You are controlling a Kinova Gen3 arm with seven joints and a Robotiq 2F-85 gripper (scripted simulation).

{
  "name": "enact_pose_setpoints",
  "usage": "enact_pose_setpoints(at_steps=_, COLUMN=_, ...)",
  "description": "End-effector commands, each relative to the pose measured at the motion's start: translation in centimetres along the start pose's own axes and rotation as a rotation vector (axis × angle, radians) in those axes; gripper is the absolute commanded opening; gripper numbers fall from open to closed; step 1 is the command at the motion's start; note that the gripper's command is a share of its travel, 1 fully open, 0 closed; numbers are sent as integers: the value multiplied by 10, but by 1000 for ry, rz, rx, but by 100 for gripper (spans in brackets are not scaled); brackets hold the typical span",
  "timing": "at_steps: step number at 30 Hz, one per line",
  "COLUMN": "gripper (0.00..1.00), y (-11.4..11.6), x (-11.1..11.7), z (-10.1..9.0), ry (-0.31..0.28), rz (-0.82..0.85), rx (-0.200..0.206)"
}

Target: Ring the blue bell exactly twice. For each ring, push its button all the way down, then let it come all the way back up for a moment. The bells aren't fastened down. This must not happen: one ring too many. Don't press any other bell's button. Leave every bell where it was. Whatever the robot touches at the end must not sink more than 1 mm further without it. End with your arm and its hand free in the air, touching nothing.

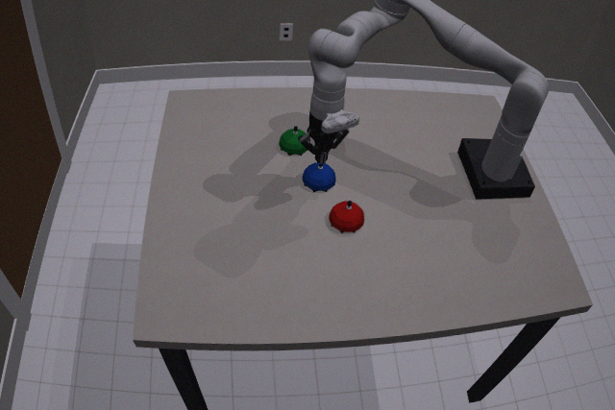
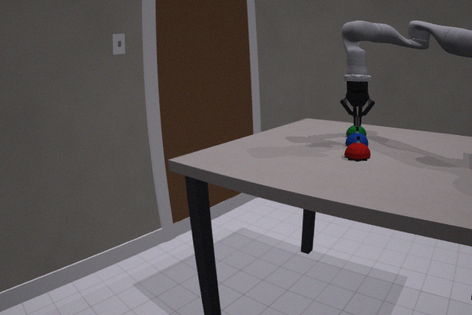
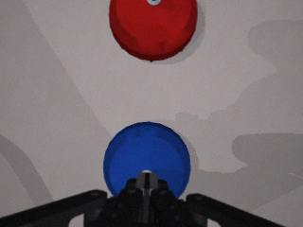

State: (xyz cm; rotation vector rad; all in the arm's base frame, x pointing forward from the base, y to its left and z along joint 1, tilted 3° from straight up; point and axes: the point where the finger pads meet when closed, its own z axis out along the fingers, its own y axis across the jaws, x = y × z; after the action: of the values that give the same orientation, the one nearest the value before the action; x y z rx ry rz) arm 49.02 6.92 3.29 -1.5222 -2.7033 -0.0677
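Note:
The blue bell (image 1: 318,177) sits near the middle of the table, between the green bell (image 1: 293,141) and the red bell (image 1: 346,216). My gripper (image 1: 320,161) is shut, points straight down and holds nothing. Its fingertips stand right over the top centre of the blue bell, at its button. In the wrist view the closed fingertips (image 3: 147,177) cover the middle of the blue bell (image 3: 147,158), but a bit of its button still shows. In the side view the gripper (image 2: 357,124) stands just above the blue bell (image 2: 356,139). I cannot tell whether the tips touch the button.
The red bell (image 3: 152,26) lies ahead of the gripper in the wrist view, its button at the frame's top edge. The green bell (image 2: 355,130) lies just behind the gripper. The arm's black base (image 1: 495,168) stands at the table's right side.

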Motion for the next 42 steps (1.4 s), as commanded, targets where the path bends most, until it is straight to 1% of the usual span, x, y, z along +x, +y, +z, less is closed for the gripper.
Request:
enact_pose_setpoints(at_steps=1, gripper=0, y=0, x=1, z=0, ry=1, rz=-1, rx=0)
enact_pose_setpoints(at_steps=42, gripper=0, y=0, x=1, z=4, ry=1, rz=-1, rx=0)
